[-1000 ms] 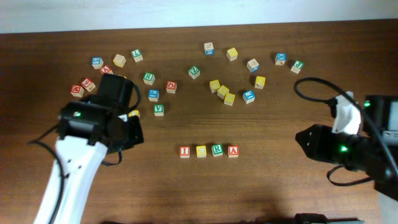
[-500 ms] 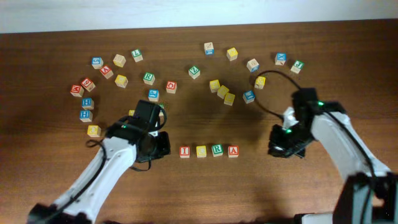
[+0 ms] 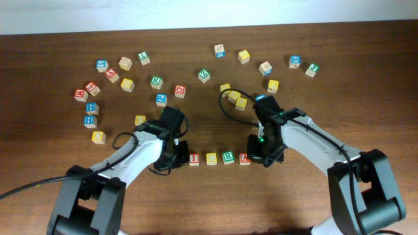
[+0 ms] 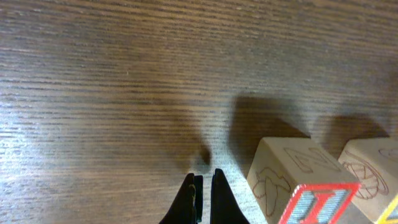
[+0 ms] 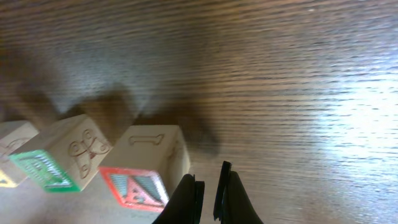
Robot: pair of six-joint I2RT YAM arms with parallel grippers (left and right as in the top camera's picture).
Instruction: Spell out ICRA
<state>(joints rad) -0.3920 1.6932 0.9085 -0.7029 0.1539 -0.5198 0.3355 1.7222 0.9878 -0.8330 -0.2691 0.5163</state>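
Observation:
Four letter blocks stand in a row at the table's middle: red I (image 3: 194,158), yellow C (image 3: 211,158), green R (image 3: 228,157) and red A (image 3: 245,157). My left gripper (image 3: 179,156) sits low on the table just left of the I block (image 4: 298,186); its fingers (image 4: 205,194) are shut and empty. My right gripper (image 3: 260,156) sits just right of the A block (image 5: 146,168); its fingers (image 5: 210,194) are shut to a narrow gap and empty. The R block (image 5: 62,155) shows beside A.
Many loose letter blocks lie across the back: a cluster at the far left (image 3: 91,106), yellow ones near the middle (image 3: 234,96), and blue and green ones at the back right (image 3: 295,62). A black cable (image 3: 225,108) loops over the right arm.
Both arms have swung in from the table's sides. The left gripper now rests by the I block and the right gripper by the A block. The row has not moved.

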